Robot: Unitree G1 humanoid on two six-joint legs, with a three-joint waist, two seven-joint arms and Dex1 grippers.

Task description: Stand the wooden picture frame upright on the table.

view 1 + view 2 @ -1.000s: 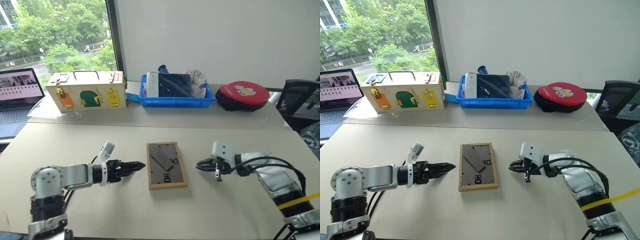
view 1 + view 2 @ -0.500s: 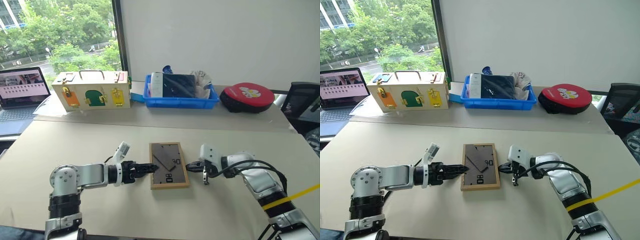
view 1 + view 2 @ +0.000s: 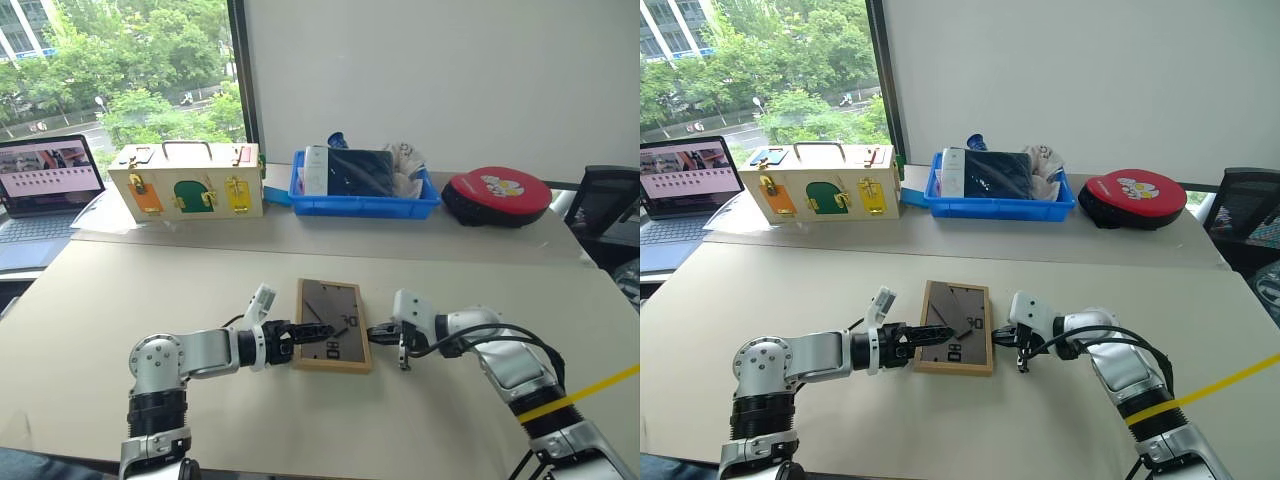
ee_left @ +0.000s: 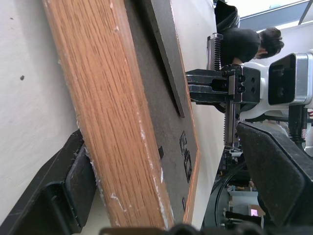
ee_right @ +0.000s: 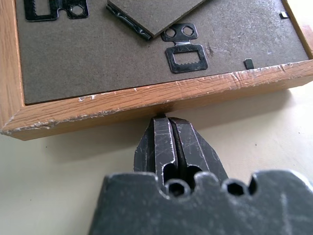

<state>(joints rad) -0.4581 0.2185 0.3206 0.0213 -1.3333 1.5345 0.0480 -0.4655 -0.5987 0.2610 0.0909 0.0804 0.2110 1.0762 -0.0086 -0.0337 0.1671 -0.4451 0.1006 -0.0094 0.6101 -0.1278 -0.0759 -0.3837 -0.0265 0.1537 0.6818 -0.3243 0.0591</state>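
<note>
On the table the wooden picture frame lies face down between both arms; left gripper spread around its left edge; right gripper clenched empty, tips against its right edge

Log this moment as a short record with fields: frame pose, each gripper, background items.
frame pose: wooden picture frame lies back-up on the table, grey backing and stand facing up
left gripper: left gripper open, fingers straddling the frame's left rail, one finger under its edge
right gripper: right gripper shut, tip pressed against the frame's right rail
background: latch box, blue bin, red round case, laptop
</note>
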